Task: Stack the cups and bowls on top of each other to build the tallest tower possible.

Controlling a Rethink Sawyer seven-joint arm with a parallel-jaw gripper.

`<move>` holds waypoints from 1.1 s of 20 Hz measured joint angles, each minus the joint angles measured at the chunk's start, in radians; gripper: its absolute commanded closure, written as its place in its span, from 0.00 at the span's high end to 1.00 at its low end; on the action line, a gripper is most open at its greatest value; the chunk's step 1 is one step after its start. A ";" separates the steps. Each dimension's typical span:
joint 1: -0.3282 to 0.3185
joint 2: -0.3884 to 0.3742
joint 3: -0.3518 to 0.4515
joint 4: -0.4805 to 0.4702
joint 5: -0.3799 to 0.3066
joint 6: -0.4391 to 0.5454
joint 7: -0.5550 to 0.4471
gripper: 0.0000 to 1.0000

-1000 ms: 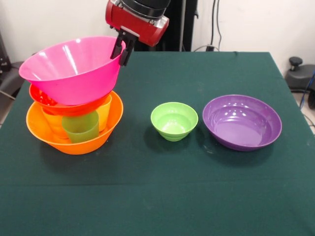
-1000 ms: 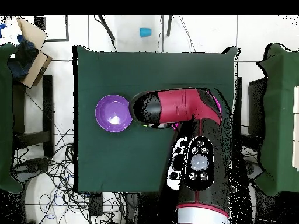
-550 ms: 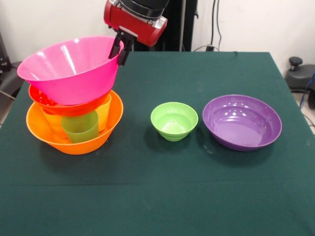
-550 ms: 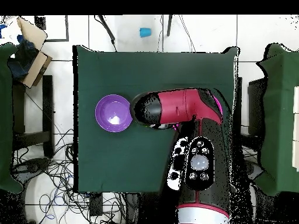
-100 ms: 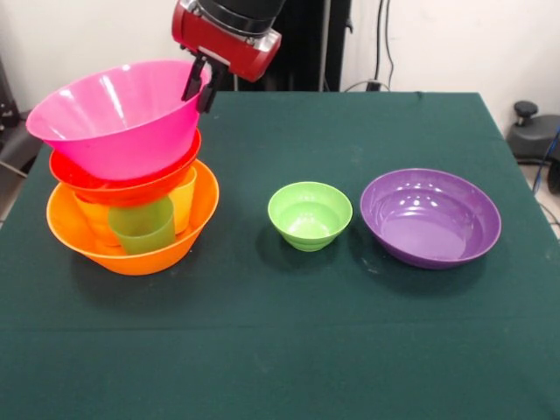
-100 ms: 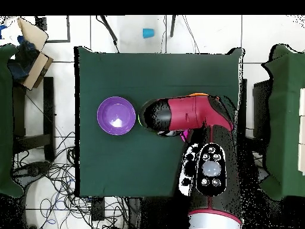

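From my station I see the end effector (image 5: 199, 80) pinched on the far right rim of the large glossy pink plastic bowl (image 5: 109, 118), one dark finger inside the rim and one outside. The pink bowl sits tilted, its right rim higher than its left, atop the tower (image 5: 127, 188) at the left side of the green-clothed tabletop (image 5: 289, 341).

Beneath the pink bowl lies a wide shallow red-orange plastic bowl (image 5: 131, 184), touching it from below. That one rests on the cups standing inside the large orange plastic bowl (image 5: 131, 249), which forms the base. Through the gap I make out a green tapered plastic cup (image 5: 143, 226) at the near side, a yellow plastic cup (image 5: 185, 201) to its right, and an orange plastic cup (image 5: 94, 220) to its left — all upright as far as I can tell.

Near the middle of the tabletop stands a small light green plastic bowl (image 5: 310, 214), open side up. Just to its right, not touching, is the wide purple plastic bowl (image 5: 430, 219), also upright.

From overhead, the red and black arm (image 6: 190, 116) covers the tower almost wholly — only the purple bowl shows clear on the cloth, and a small blue cup (image 6: 147, 33) lies on the floor beyond the tabletop's edge.
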 measured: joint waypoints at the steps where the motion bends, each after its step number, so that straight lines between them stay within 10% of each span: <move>1: -0.004 0.000 0.000 0.003 0.000 0.000 0.000 0.00; 22: -0.021 0.000 0.018 0.046 -0.029 0.000 0.000 0.00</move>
